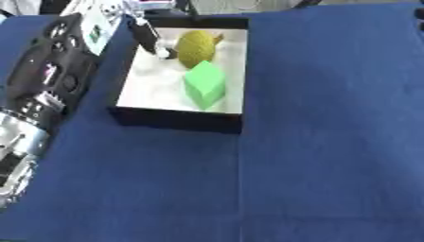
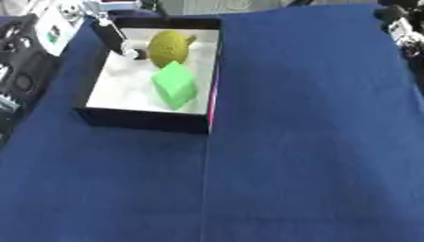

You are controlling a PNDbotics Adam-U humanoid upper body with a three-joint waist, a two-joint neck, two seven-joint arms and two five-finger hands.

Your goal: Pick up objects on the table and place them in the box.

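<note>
A black box (image 1: 175,119) with a white floor stands at the upper left of the blue table. Inside it lie an olive-yellow bumpy round fruit (image 1: 196,47) at the far end and a bright green block (image 1: 205,85) just in front of it. My left arm runs up the left side, and my left hand (image 1: 145,34) hangs over the box's far left corner. Its dark fingers point straight down, with the tips beside the fruit and nothing in them. Only a part of my right hand (image 2: 401,24) and arm shows, at the top right edge of both views.
Blue cloth (image 1: 331,142) covers the table, with wide bare room in front of and to the right of the box. My left forearm (image 1: 46,90), black and silver, lies along the box's left side.
</note>
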